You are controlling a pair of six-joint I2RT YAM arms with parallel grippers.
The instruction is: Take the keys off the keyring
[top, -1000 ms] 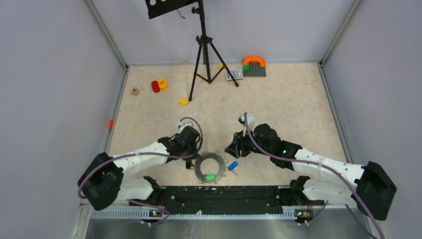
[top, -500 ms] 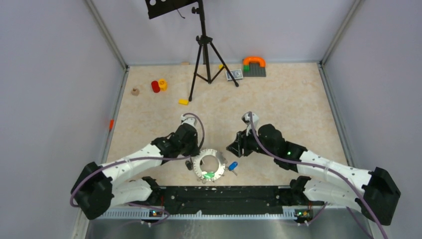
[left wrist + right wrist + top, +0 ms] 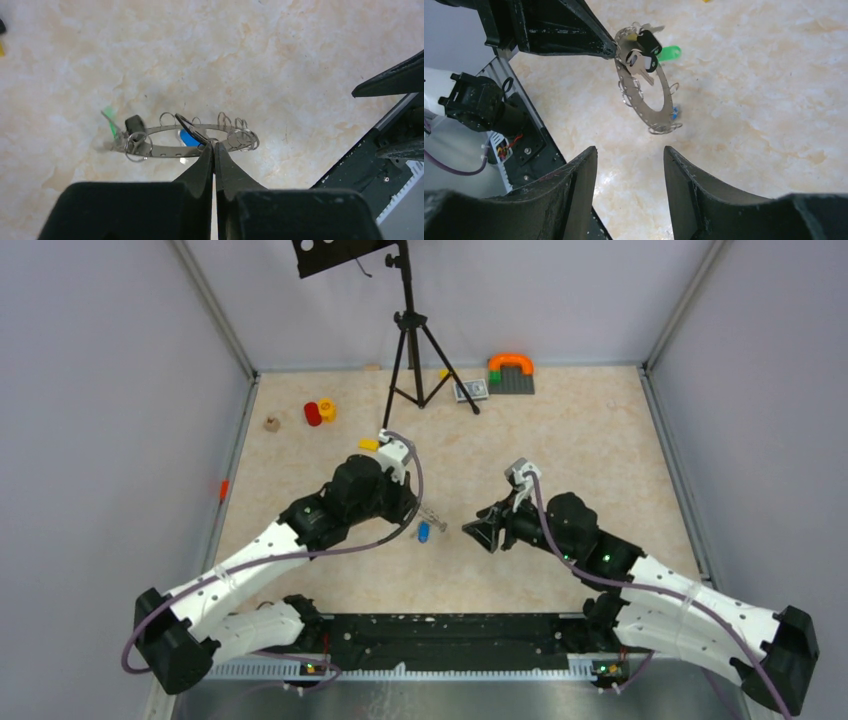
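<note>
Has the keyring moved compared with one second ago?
Yes. The keyring, held by the left gripper, has risen off the table, away from the black rail and toward the tripod.

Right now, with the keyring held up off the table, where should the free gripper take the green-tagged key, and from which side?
Grip the green-tagged key by its tag: it juts out past the keyring's rim, pointing away from the left gripper. The open right gripper should likely approach from that outer side, avoiding the black-headed keys crowded beside it.
</note>
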